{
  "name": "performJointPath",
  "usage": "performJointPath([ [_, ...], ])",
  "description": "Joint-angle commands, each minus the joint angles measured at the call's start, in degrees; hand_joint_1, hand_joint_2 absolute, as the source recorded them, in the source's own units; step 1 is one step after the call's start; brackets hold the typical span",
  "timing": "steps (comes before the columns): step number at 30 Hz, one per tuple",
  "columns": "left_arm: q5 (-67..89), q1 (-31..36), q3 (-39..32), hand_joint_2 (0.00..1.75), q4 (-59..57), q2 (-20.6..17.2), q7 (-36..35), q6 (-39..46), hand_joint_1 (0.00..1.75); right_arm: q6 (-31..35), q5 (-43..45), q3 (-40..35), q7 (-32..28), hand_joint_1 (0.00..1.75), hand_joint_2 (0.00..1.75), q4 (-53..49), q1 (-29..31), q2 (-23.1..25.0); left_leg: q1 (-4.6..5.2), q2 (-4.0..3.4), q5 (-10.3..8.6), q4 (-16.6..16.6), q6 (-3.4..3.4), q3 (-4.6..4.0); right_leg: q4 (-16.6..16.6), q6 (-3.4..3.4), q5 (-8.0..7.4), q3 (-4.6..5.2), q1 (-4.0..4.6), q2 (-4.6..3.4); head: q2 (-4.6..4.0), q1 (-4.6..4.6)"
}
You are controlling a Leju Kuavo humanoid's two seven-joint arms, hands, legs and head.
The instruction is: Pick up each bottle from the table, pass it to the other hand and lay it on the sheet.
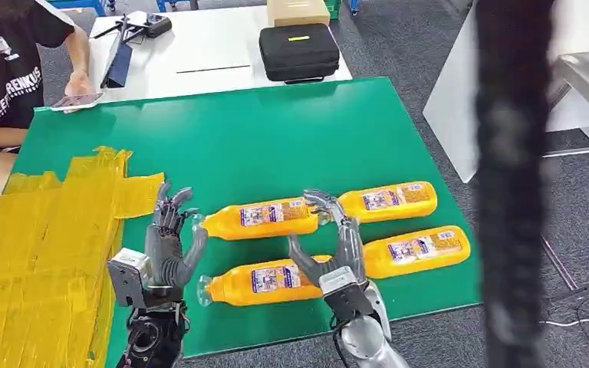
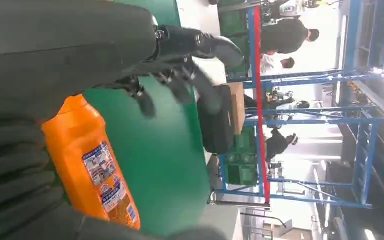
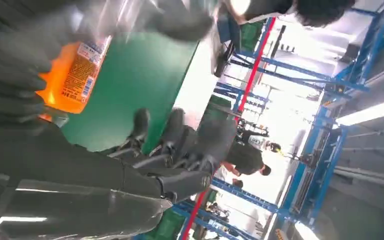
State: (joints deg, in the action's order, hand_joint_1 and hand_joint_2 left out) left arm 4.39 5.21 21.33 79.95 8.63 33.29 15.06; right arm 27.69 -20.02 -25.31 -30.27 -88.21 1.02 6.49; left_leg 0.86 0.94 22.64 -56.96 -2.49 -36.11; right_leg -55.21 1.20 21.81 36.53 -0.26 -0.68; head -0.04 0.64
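Four orange bottles with printed labels lie on their sides on the green table [image 1: 291, 130], to the right of the yellow sheet [image 1: 38, 253]: far-left bottle [image 1: 261, 217], near-left bottle [image 1: 257, 281], far-right bottle [image 1: 387, 201], near-right bottle [image 1: 418, 251]. The left hand [image 1: 169, 241] hovers by the left bottles' caps, fingers spread, holding nothing. The right hand [image 1: 333, 241] hangs among the four bottles, fingers apart, gripping none.

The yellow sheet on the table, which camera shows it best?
The head view: the yellow sheet lies whole across the green table's left part, just left of the left hand. The two wrist views look along the green table past orange bottles toward blue racks instead.
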Motion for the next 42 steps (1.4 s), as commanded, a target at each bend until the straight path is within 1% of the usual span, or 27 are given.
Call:
performJointPath([
  [1,-0.6,0.8,0.8,1.75,-3.5,-0.2,-0.5,-0.2,0.0,5.8,-18.1,-2.7,10.8,0.0,1.75,6.1,5.4,-2.7,-0.05,-0.19,0.23,0.0,0.21,0.5,0.1,-0.02,0.17,-0.48,0.06,-0.06,0.0,0.02],
  [2,-0.6,0.8,0.7,1.75,-3.6,0.1,-0.5,-0.3,0.0,5.6,-25.6,-2.2,15.6,0.0,1.75,6.7,6.5,-2.7,-0.05,-0.2,0.2,0.0,0.19,0.46,0.1,-0.01,0.14,-0.44,0.05,-0.08,0.0,0.02],
  [3,-0.6,0.8,0.8,1.75,-3.7,0.2,-0.5,-0.4,0.0,5.3,-25.8,-2.1,15.8,0.0,1.75,6.6,6.8,-2.7,-0.03,-0.16,0.13,0.1,0.15,0.35,0.1,0.0,0.07,-0.34,0.04,-0.06,0.0,0.02],
  [4,-0.6,0.9,0.7,1.75,-3.7,0.2,-0.5,-0.4,0.0,5.3,-28.4,-1.8,17.4,0.0,1.75,7.3,7.3,-2.7,-0.05,-0.2,0.2,0.0,0.2,0.46,0.1,-0.01,0.13,-0.45,0.06,-0.07,0.0,0.02],
  [5,-0.6,0.8,0.6,1.75,-3.7,0.4,-0.6,-0.8,0.0,4.2,-34.1,-1.4,21.0,0.0,1.75,7.3,8.3,-2.5,-0.06,-0.22,0.26,0.0,0.24,0.57,0.0,-0.01,0.19,-0.55,0.06,-0.07,0.0,0.0],
  [6,-0.6,0.8,0.6,1.75,-3.7,0.6,-0.7,-1.0,0.0,2.0,-37.7,-1.3,23.7,0.0,1.75,8.0,9.5,-2.8,-0.04,-0.19,0.18,0.0,0.19,0.41,0.1,-0.01,0.11,-0.39,0.05,-0.06,0.0,0.04],
  [7,-0.6,0.8,0.5,1.75,-3.7,0.6,-0.7,-1.1,0.0,1.6,-37.8,-1.1,23.9,0.0,1.75,7.9,10.0,-2.7,-0.03,-0.13,0.07,0.0,0.11,0.19,0.1,0.0,0.02,-0.17,0.03,-0.05,0.0,0.02],
  [8,-0.6,0.8,0.5,1.75,-3.8,0.6,-0.7,-1.1,0.0,1.4,-37.9,-1.0,24.0,0.0,1.75,8.0,10.3,-2.7,-0.03,-0.17,0.16,0.0,0.17,0.36,0.0,0.0,0.1,-0.34,0.03,-0.04,0.0,0.02],
  [13,-0.6,0.8,0.5,1.75,-3.8,0.6,-0.7,-1.1,0.0,1.4,-37.8,-0.9,24.0,0.0,1.75,8.2,10.1,-2.5,-0.06,-0.13,0.21,0.0,0.21,0.49,0.1,-0.01,0.17,-0.49,0.06,0.01,0.0,0.0],
  [14,-0.5,0.8,0.5,1.75,-3.8,0.7,-0.8,-1.4,0.0,-1.4,-40.3,-1.4,26.0,0.0,1.75,8.9,11.3,-3.2,-0.05,-0.12,0.26,0.0,0.23,0.57,0.0,-0.01,0.23,-0.57,0.07,0.04,0.0,0.02],
  [15,-0.5,0.9,0.4,1.75,-4.0,0.8,-0.9,-1.7,0.0,-4.9,-42.6,-1.8,28.5,0.0,1.75,11.3,13.9,-3.9,-0.07,-0.16,0.38,-0.1,0.31,0.75,0.0,-0.03,0.34,-0.75,0.09,0.04,0.0,0.02],
  [17,-0.4,1.2,0.3,1.75,-4.3,1.0,-1.0,-2.1,0.0,-8.6,-44.2,-2.7,30.3,0.0,1.75,17.3,19.5,-4.4,-0.06,-0.29,0.3,-0.1,0.25,0.61,0.0,-0.01,0.21,-0.57,0.07,-0.11,0.0,0.02],
  [21,-0.5,1.8,0.0,1.75,-5.2,1.0,-1.0,-2.8,0.0,-12.0,-45.7,-4.0,30.0,0.0,1.75,27.9,26.6,-3.2,-0.04,-0.57,0.29,-0.1,0.27,0.62,0.0,0.0,0.11,-0.52,0.05,-0.36,0.0,0.0],
  [22,-0.7,2.0,0.0,1.75,-5.3,1.0,-1.0,-3.1,0.0,-12.9,-45.9,-4.5,29.8,0.0,1.75,30.2,27.9,-2.8,-0.05,-0.54,0.31,-0.1,0.3,0.67,-0.1,0.0,0.14,-0.59,0.06,-0.31,0.0,0.02],
  [24,-0.8,2.5,0.0,1.75,-5.7,1.0,-0.9,-3.4,0.0,-14.4,-46.1,-5.6,29.6,0.0,1.75,34.6,29.9,-1.7,-0.04,-0.36,0.13,0.0,0.2,0.43,0.0,-0.02,0.01,-0.38,0.05,-0.21,0.0,0.02],
  [26,-1.6,2.9,-0.1,1.75,-5.7,1.0,-0.5,-4.2,0.0,-17.0,-45.1,-6.8,27.9,0.0,1.75,39.5,32.2,-0.9,-0.05,-0.31,0.12,0.0,0.19,0.47,0.0,-0.04,0.05,-0.43,0.05,-0.15,0.0,0.02],
  [27,-1.6,2.9,-0.1,1.75,-5.7,1.0,-0.5,-4.2,0.0,-17.0,-45.1,-6.8,27.9,0.0,1.75,39.5,32.2,-0.9,-0.04,-0.27,0.02,0.0,0.09,0.29,0.0,-0.03,-0.03,-0.25,0.04,-0.16,0.0,0.02],
  [28,-1.6,3.0,-0.1,1.75,-5.6,1.0,-0.5,-4.2,0.0,-16.9,-44.8,-6.8,27.5,0.0,1.75,40.5,32.6,-0.6,-0.04,-0.29,0.08,0.0,0.14,0.41,0.0,-0.03,0.03,-0.38,0.05,-0.15,0.0,0.0],
  [29,-1.6,3.0,-0.1,1.75,-5.6,1.0,-0.5,-4.2,0.0,-16.9,-44.8,-6.8,27.5,0.0,1.75,40.5,32.6,-0.6,-0.03,-0.21,0.01,0.0,0.07,0.26,0.0,-0.02,-0.02,-0.25,0.04,-0.1,0.0,0.02],
  [33,-2.4,3.2,0.2,1.75,-4.6,1.0,0.5,-4.8,0.0,-17.9,-44.8,-7.9,27.3,0.0,1.75,45.7,35.0,0.6,-0.06,-0.2,0.14,0.0,0.16,0.47,0.0,-0.02,0.11,-0.45,0.07,-0.04,0.0,0.04],
  [34,-2.4,3.2,0.3,1.75,-4.6,1.0,0.4,-4.8,0.0,-17.9,-44.8,-8.1,27.1,0.0,1.75,46.7,35.3,1.1,-0.02,-0.16,0.02,0.0,0.07,0.25,0.0,0.0,0.0,-0.23,0.03,-0.05,0.0,0.02],
  [35,-2.4,3.3,0.3,1.75,-4.6,1.0,0.5,-4.8,0.0,-18.0,-44.7,-8.2,26.8,0.0,1.75,47.4,35.5,1.5,-0.03,-0.2,0.1,0.0,0.12,0.41,0.0,-0.01,0.07,-0.38,0.04,-0.05,0.0,0.02],
  [36,-2.4,3.3,0.3,1.75,-4.6,1.0,0.5,-4.8,0.0,-18.0,-44.7,-8.2,26.8,0.0,1.75,47.4,35.5,1.5,-0.06,-0.24,0.17,-0.1,0.17,0.5,0.0,-0.02,0.12,-0.48,0.07,-0.07,0.0,0.0],
  [37,-2.4,3.3,0.3,1.75,-4.6,1.0,0.5,-4.8,0.0,-18.0,-44.7,-8.2,26.8,0.0,1.75,47.4,35.5,1.5,-0.04,-0.14,0.06,0.0,0.1,0.29,0.0,-0.02,0.04,-0.29,0.05,-0.01,0.0,0.02],
  [40,-2.4,3.3,0.3,1.75,-4.6,1.0,0.5,-4.8,0.0,-18.0,-44.7,-8.2,26.8,0.0,1.75,47.4,35.5,1.5,-0.06,-0.13,0.15,-0.1,0.17,0.44,-0.1,-0.03,0.14,-0.44,0.07,0.04,0.0,0.0],
  [41,-2.4,3.3,0.3,1.75,-4.6,1.0,0.5,-4.8,0.0,-18.0,-44.7,-8.2,26.8,0.0,1.75,47.4,35.5,1.5,-0.02,-0.04,-0.01,0.0,0.07,0.2,0.0,-0.02,0.01,-0.21,0.03,0.07,0.0,0.02],
  [42,-2.4,3.3,0.3,1.75,-4.6,1.0,0.5,-4.8,0.0,-18.0,-44.7,-8.2,26.8,0.0,1.75,47.4,35.5,1.5,-0.07,-0.11,0.13,-0.1,0.17,0.4,-0.1,-0.04,0.13,-0.41,0.08,0.06,0.0,0.02],
])
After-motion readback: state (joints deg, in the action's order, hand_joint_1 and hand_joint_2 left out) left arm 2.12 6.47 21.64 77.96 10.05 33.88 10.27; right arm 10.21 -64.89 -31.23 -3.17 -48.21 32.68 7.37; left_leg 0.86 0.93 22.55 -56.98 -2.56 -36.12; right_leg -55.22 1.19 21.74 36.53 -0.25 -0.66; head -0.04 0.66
